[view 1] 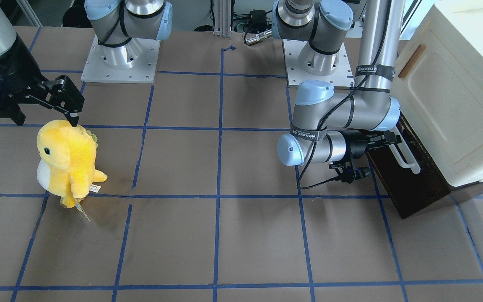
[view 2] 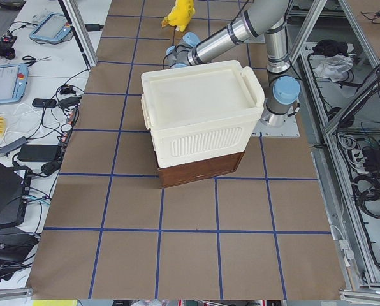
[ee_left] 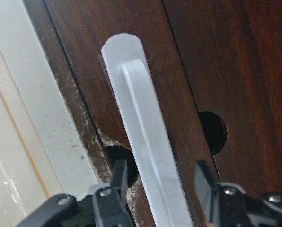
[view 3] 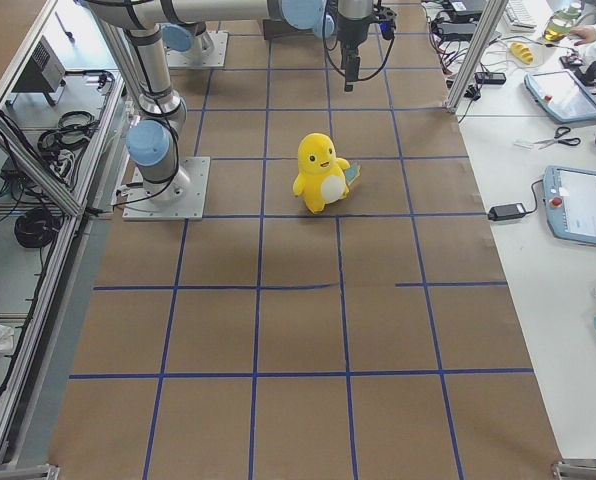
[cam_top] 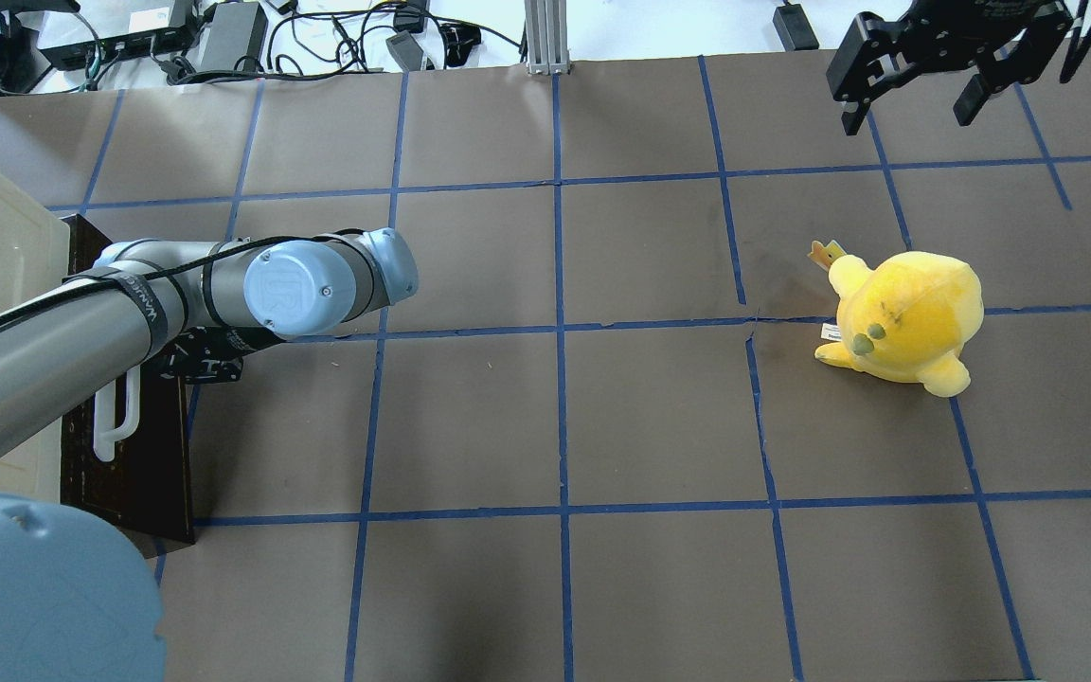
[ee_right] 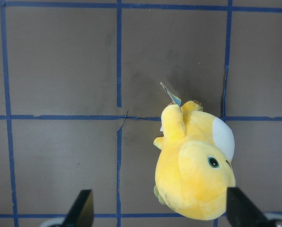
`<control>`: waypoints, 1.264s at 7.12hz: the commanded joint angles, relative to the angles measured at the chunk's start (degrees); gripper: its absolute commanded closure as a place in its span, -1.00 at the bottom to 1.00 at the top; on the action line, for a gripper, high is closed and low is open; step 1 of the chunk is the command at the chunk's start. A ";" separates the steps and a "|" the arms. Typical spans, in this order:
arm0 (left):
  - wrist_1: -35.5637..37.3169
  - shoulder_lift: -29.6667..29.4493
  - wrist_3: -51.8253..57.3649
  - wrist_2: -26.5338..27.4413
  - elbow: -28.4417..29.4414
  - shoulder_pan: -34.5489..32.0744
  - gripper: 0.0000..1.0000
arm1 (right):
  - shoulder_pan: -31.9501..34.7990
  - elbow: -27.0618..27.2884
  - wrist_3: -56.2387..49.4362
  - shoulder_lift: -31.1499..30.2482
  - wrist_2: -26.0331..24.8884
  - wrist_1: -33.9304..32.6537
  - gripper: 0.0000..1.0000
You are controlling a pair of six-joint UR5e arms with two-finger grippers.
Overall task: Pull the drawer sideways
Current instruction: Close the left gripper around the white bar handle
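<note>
The drawer (view 1: 417, 188) shows its dark brown front under the cream cabinet, with a long white bar handle (view 1: 406, 160). My left gripper (view 1: 392, 139) reaches sideways at this handle. In the left wrist view the handle (ee_left: 145, 142) runs between the two fingers (ee_left: 117, 182) of my left gripper (ee_left: 160, 177), with small gaps on both sides, so it is open around the bar. In the overhead view the drawer front (cam_top: 143, 455) and handle (cam_top: 119, 417) lie under the left arm. My right gripper (cam_top: 910, 109) is open and empty, hovering past the plush.
A yellow plush toy (view 1: 67, 161) stands on the table, below my right gripper (ee_right: 161, 213). The cream cabinet (view 1: 447, 105) with a small brown door handle (view 1: 411, 61) sits on the drawer unit. Blue tape lines grid the brown table (cam_top: 555, 417).
</note>
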 commanded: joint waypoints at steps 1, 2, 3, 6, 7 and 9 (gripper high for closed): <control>-0.03 -0.39 0.09 0.06 0.06 0.09 0.32 | 0.00 0.00 0.00 0.00 0.00 0.00 -1.00; -0.03 -0.39 0.09 -0.03 0.06 0.00 0.40 | 0.00 0.00 0.00 0.00 0.00 0.00 -1.00; -0.03 -0.39 0.09 -0.12 0.14 -0.09 0.83 | 0.00 0.00 0.00 0.00 0.00 0.00 -1.00; -0.03 -0.48 0.09 -0.03 0.06 -0.26 0.84 | 0.00 0.00 0.00 0.00 0.00 0.00 -1.00; -0.12 -0.65 0.09 -0.03 0.14 -0.35 0.84 | 0.00 0.00 0.00 0.00 0.00 0.00 -1.00; -0.65 -0.65 0.09 0.06 0.23 -0.87 0.84 | 0.00 0.00 0.00 0.00 0.00 0.00 -1.00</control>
